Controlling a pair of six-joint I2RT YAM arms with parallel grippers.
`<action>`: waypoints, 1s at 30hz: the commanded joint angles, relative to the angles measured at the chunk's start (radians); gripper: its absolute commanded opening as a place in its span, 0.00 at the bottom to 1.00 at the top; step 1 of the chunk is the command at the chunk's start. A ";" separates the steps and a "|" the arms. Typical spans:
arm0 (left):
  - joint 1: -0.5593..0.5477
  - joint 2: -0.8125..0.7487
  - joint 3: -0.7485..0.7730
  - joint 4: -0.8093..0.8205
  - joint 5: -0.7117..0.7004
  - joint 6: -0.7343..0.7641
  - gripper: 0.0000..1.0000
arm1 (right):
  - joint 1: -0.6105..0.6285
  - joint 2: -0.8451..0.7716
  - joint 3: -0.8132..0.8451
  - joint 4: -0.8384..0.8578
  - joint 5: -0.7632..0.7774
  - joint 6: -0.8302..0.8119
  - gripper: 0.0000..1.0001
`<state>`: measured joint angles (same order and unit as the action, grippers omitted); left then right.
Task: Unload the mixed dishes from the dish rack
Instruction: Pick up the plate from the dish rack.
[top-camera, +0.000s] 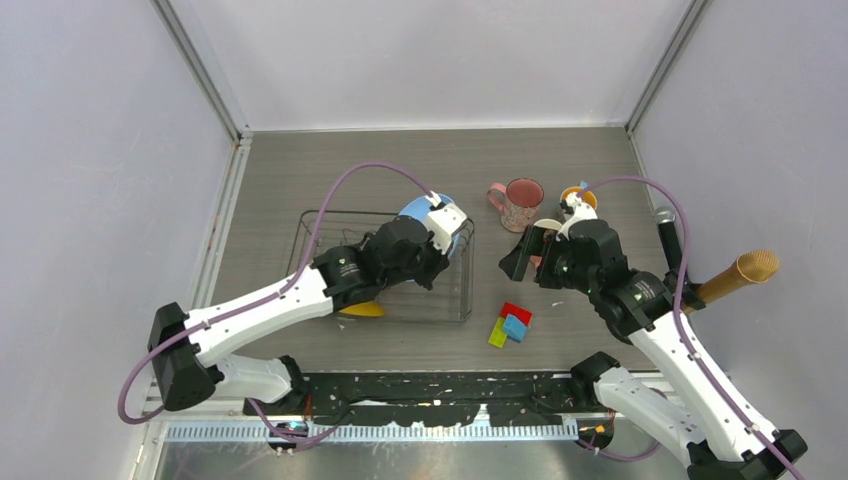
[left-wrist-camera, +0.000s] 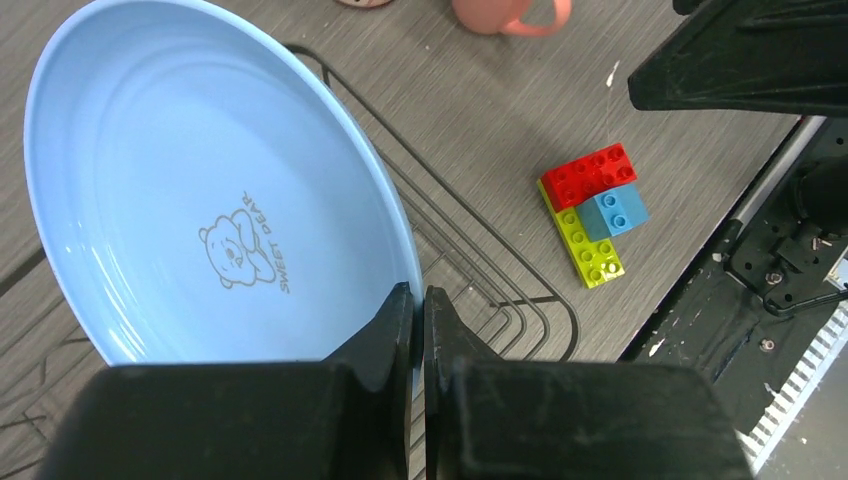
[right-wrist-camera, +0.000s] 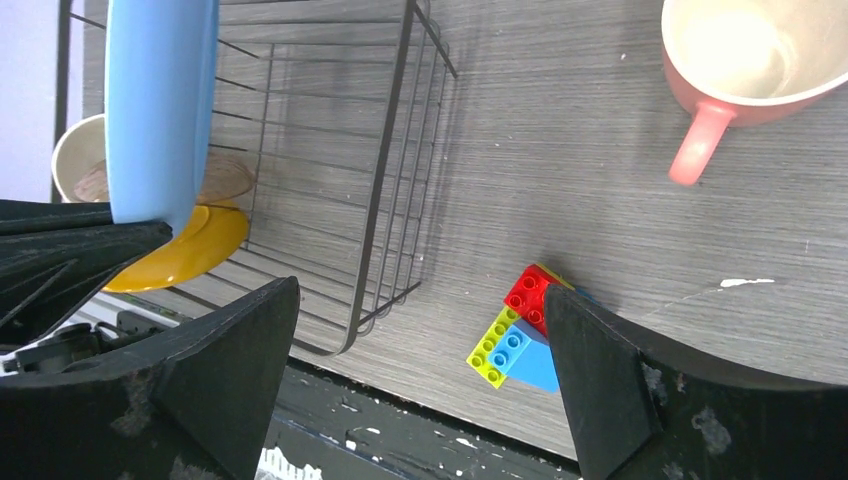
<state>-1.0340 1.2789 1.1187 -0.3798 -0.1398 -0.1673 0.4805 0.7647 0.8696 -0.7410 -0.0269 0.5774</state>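
My left gripper (left-wrist-camera: 418, 300) is shut on the rim of the light blue plate (left-wrist-camera: 180, 190), which stands on edge over the dish rack (left-wrist-camera: 480, 260). From above, the plate (top-camera: 415, 209) shows just past the left gripper (top-camera: 441, 236) at the rack's (top-camera: 440, 300) far right corner. A yellow plate (right-wrist-camera: 190, 250) and a cream bowl (right-wrist-camera: 75, 155) sit inside the rack (right-wrist-camera: 390, 200). My right gripper (right-wrist-camera: 420, 370) hangs open over bare table beside the rack, holding nothing. A salmon mug (right-wrist-camera: 745, 60), a speckled pink mug (top-camera: 520, 203) and a blue mug with an orange inside (top-camera: 580, 195) stand on the table.
Red, blue and green blocks (top-camera: 511, 324) lie on the table right of the rack, near the front edge. A tan cylinder (top-camera: 740, 275) and a dark rod (top-camera: 668, 228) stick out at the right. Walls enclose the table on three sides.
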 joint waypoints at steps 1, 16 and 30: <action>0.001 -0.047 -0.015 0.108 0.035 0.054 0.00 | -0.005 -0.036 0.027 0.081 -0.017 -0.017 0.99; -0.015 -0.086 0.024 -0.036 0.339 0.382 0.00 | -0.005 -0.005 0.051 0.177 0.061 0.188 0.99; -0.040 -0.081 0.077 -0.169 0.462 0.499 0.00 | -0.005 0.187 0.129 0.137 -0.135 0.165 0.93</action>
<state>-1.0672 1.2232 1.1370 -0.5442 0.3016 0.2810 0.4801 0.9287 0.9524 -0.5987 -0.0944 0.7475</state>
